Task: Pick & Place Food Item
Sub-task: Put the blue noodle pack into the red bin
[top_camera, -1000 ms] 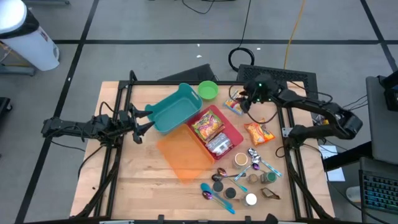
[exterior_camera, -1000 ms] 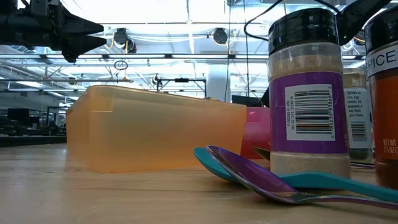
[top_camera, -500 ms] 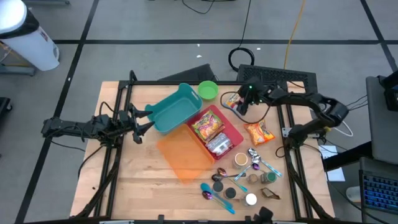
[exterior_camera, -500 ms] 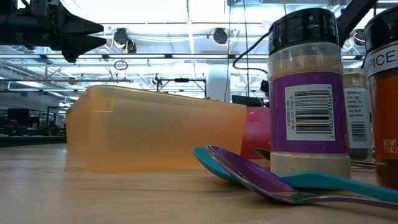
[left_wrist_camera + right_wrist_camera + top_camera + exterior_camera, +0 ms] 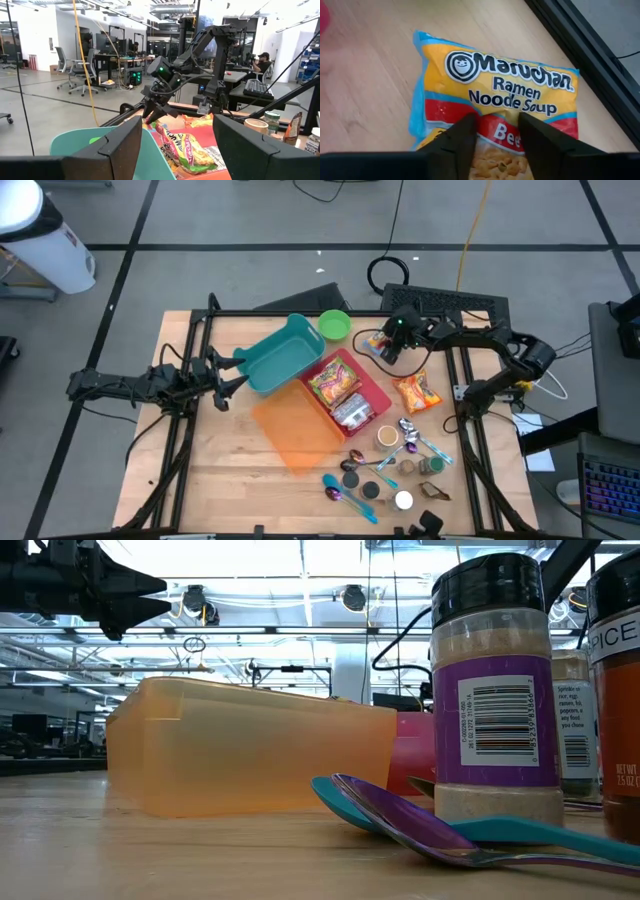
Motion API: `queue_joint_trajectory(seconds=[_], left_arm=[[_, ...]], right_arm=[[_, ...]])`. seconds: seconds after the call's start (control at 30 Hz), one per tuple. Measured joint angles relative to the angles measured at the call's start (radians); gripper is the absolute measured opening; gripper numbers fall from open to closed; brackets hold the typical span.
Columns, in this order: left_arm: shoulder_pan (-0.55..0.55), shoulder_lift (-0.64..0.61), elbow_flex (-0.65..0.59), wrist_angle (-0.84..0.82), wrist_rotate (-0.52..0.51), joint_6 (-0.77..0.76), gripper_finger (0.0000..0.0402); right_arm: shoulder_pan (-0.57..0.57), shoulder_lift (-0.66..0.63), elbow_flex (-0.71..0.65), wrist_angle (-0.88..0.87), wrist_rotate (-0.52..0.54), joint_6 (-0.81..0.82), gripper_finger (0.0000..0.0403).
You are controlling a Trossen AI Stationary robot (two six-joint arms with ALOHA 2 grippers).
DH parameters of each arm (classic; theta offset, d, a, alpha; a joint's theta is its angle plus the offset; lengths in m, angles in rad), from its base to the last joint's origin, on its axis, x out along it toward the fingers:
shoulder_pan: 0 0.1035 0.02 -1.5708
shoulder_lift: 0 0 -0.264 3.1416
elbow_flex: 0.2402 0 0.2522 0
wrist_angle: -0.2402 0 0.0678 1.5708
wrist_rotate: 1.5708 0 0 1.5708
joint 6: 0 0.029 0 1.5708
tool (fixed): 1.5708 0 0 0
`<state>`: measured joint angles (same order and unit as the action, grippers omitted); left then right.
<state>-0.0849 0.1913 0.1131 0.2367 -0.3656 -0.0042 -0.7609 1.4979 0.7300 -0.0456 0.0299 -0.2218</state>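
The right pincer (image 5: 495,134), its fingers parted narrowly, hangs over the ramen packet (image 5: 495,97) lying flat on the table (image 5: 215,470) beside the red bin (image 5: 372,387); light, crinkly and slippery, with brittle noodles inside, it probably wants a gentle pinch across its middle.

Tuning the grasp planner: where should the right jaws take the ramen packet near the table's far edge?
From straight above, across the middle of the ramen packet. It lies flat on the table, so only a top-down pinch gathers the wrapper. The right gripper is already over it, jaws open.
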Motion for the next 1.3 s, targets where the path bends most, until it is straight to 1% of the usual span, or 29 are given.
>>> queue_joint_trajectory(seconds=[0.23, 0.4, 0.5, 0.67, 0.73, 0.8, 1.0, 1.13, 1.3], left_arm=[[0.000, 0.000, 0.000, 0.000, 0.000, 0.000, 0.0253], [0.000, 0.000, 0.000, 0.000, 0.000, 0.000, 0.0253], [0.000, 0.000, 0.000, 0.000, 0.000, 0.000, 0.0253], [0.000, 0.000, 0.000, 0.000, 0.000, 0.000, 0.0253], [0.000, 0.000, 0.000, 0.000, 0.000, 0.000, 0.0253], [0.000, 0.000, 0.000, 0.000, 0.000, 0.000, 0.0253], [0.000, 0.000, 0.000, 0.000, 0.000, 0.000, 0.0253], [0.000, 0.000, 0.000, 0.000, 0.000, 0.000, 0.0253], [0.000, 0.000, 0.000, 0.000, 0.000, 0.000, 0.0253]], right_arm=[[0.000, -0.009, 0.000, 0.000, -0.003, 0.000, 0.0061], [0.012, -0.070, 0.000, -0.016, -0.003, 0.000, 0.0011], [0.033, -0.140, -0.001, -0.031, -0.003, 0.012, 0.0003], [0.100, -0.282, -0.001, -0.087, -0.002, 0.110, 0.0001], [0.150, -0.342, -0.001, -0.114, 0.004, 0.167, 0.0001], [0.213, -0.394, -0.001, -0.139, 0.037, 0.230, 0.0001], [0.474, -0.514, -0.001, -0.152, 0.193, 0.415, 0.0001], [0.662, -0.541, -0.001, -0.134, 0.323, 0.529, 0.0000], [0.851, -0.514, -0.001, -0.079, 0.463, 0.645, 0.0000]])
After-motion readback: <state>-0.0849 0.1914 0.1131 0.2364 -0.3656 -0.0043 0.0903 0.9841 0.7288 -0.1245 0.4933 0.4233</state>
